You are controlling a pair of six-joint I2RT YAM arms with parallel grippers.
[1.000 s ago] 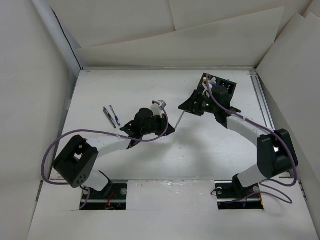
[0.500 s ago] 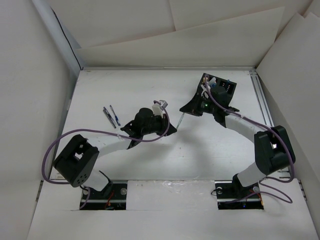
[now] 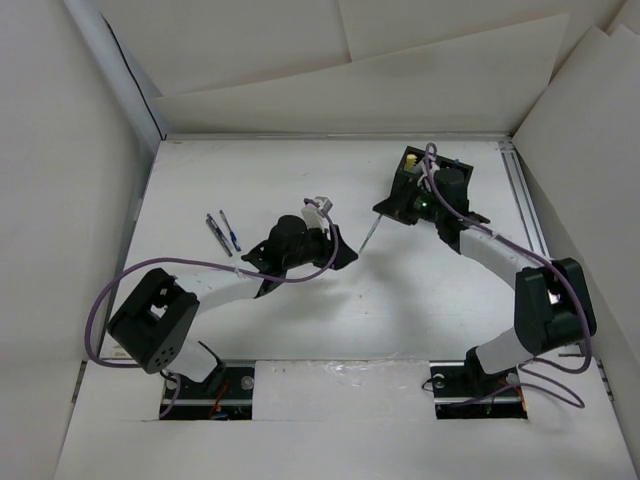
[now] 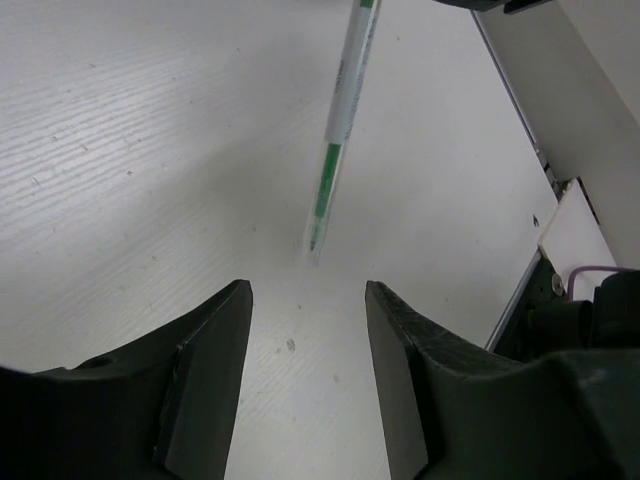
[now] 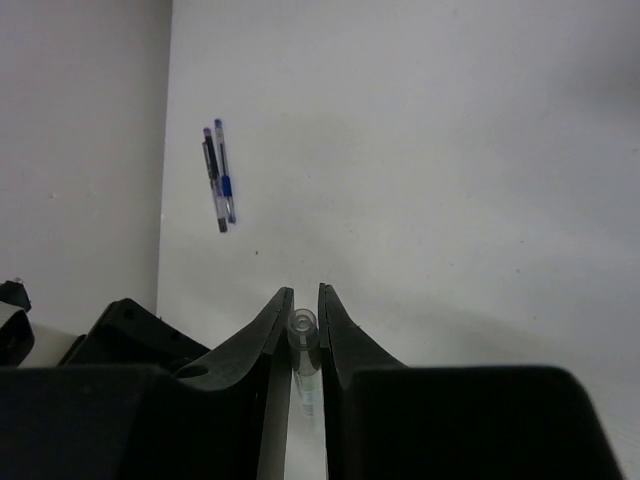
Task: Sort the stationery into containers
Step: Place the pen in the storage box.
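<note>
Right wrist view: right jaws clamp what looks like a pen [image 5: 303,350]; left jaws apart.

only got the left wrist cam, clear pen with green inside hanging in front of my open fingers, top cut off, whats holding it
Observer: The right gripper is shut on the top end of that clear plastic pen with the green core; its wrist view shows the end pinched between its jaws.
Operator: is it over the box
Observer: No. From above, the pen hangs tilted over the white tabletop, between the right gripper and the open left gripper; the black two-compartment box sits beyond the right gripper, at the far right.
Operator: other pens out there
Observer: Yes, a blue-grip pen and a darker pen lie side by side on the far left.
</note>
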